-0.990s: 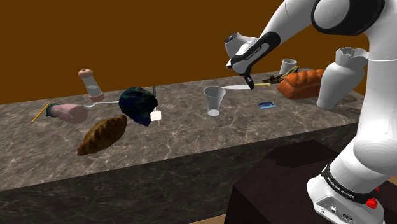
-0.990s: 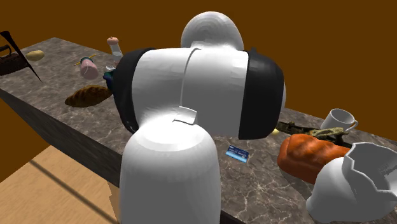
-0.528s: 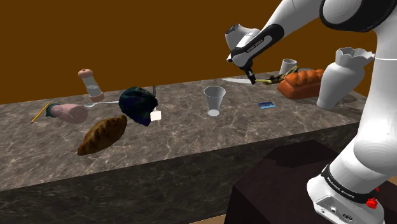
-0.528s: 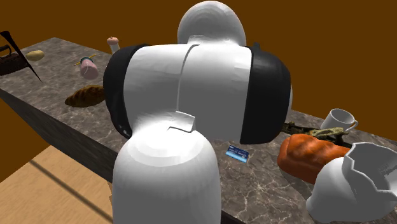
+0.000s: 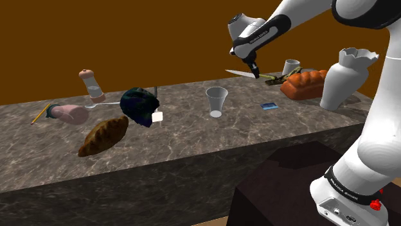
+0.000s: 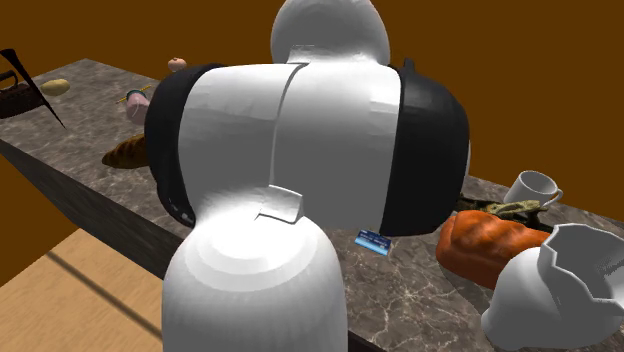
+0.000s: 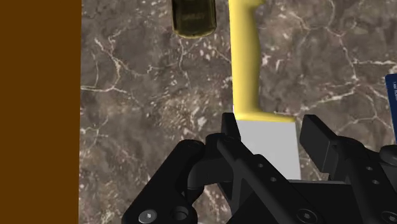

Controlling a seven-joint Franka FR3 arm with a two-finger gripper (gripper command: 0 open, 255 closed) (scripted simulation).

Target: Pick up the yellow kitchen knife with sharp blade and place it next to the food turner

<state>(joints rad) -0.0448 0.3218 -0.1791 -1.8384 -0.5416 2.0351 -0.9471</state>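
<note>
Yellow-handled, grey-bladed kitchen knife [image 7: 245, 63], pinched at its blade by the black two-finger gripper [image 7: 272, 127], looks lifted off the marbled counter [image 5: 193, 128]; delivery beside the turner remains.

- the white arm [image 6: 290, 180] with its dark joint hogs the middle of the shot
- marble counter [image 6: 420, 295] runs behind it, plain brown wall [image 6: 520, 60] beyond
- right side: orange loaf [image 6: 485, 248], white mug [image 6: 533, 188], an olive-green utensil [image 6: 505, 209] near both, and a jagged-rimmed white vase [image 6: 560, 290]
- little blue card [image 6: 372, 240] right by the arm
- brown bread [image 6: 125, 150] over on the left
</note>
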